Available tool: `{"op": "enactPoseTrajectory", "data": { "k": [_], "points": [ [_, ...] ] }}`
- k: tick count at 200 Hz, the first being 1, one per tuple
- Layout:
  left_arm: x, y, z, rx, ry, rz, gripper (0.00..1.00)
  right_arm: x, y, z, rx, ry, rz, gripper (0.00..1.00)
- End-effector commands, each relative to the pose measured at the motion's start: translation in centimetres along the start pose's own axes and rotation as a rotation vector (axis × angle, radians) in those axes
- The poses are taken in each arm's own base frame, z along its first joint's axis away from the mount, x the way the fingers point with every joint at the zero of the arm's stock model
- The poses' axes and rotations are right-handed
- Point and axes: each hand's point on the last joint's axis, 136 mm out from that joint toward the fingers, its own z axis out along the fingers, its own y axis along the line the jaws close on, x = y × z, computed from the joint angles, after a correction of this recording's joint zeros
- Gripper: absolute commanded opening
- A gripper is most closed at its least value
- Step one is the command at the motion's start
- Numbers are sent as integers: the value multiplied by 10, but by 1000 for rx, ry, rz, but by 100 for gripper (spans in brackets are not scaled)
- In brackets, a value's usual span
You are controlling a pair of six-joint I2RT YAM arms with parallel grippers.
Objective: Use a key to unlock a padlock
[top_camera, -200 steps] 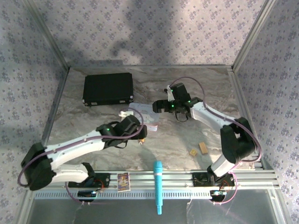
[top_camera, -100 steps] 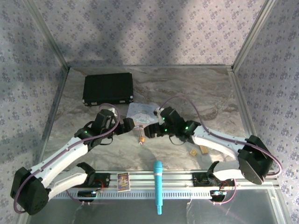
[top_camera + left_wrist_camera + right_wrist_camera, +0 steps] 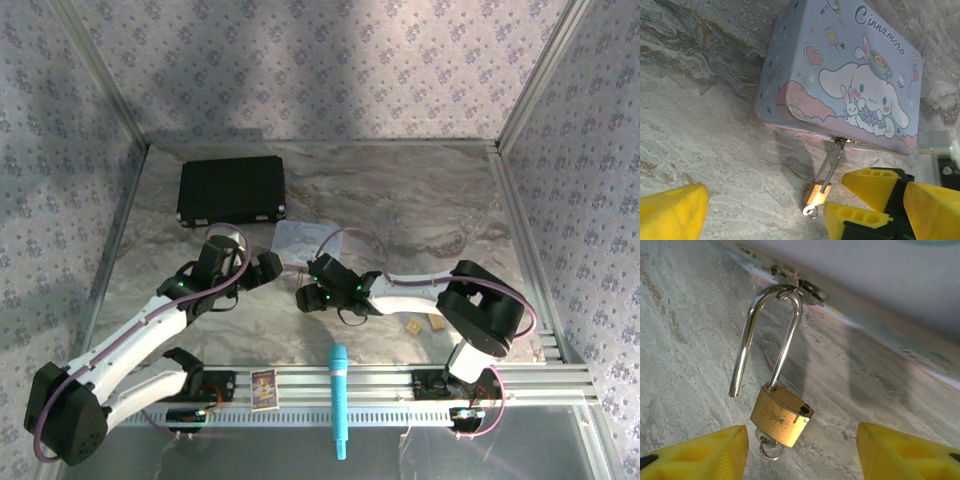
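Two yellow fingers of the right gripper (image 3: 801, 434) stand apart on either side of the padlock (image 3: 781, 415), neither touching it, so nothing is gripped yet. The padlock lies on the marble table (image 3: 680, 340) just in front of the pastel tin (image 3: 840, 75), with its shackle (image 3: 765, 325) hooked through the tin's hasp (image 3: 802, 289). One leg of the shackle is clear of the brass body, so the lock looks sprung. A small silvery ring under the body is what shows of the key (image 3: 769, 447) (its blade, if it sits in the keyway, is hidden). The left gripper (image 3: 272, 266) hangs near the tin's left side, jaws wide and empty. The step in hand, as I judge it, is taking hold of the brass body. To do that well, centre the jaws on its flat faces, above the ring, and close gently, because the lock pivots on the hasp and would swing aside under an uneven push.
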Motion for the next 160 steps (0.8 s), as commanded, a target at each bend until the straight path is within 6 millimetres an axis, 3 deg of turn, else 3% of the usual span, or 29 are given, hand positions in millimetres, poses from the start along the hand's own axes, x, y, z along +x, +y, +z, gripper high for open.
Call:
{"op": "enactPoseTrajectory", "data": {
  "k": [1,71,124,160],
  "points": [
    [0,5,-4,-12,-11,-14,99,-16,6,3,18,-54,20,59],
    [4,12,2,-38,0,-39,100,-2,3,19,96,-4,-17,59],
    [7,12,7,-33,13,-48,100,8,-12,23,161,29,-6,50],
    [6,12,7,-39,12,-42,100,16,-18,20,168,41,14,39]
  ]
}}
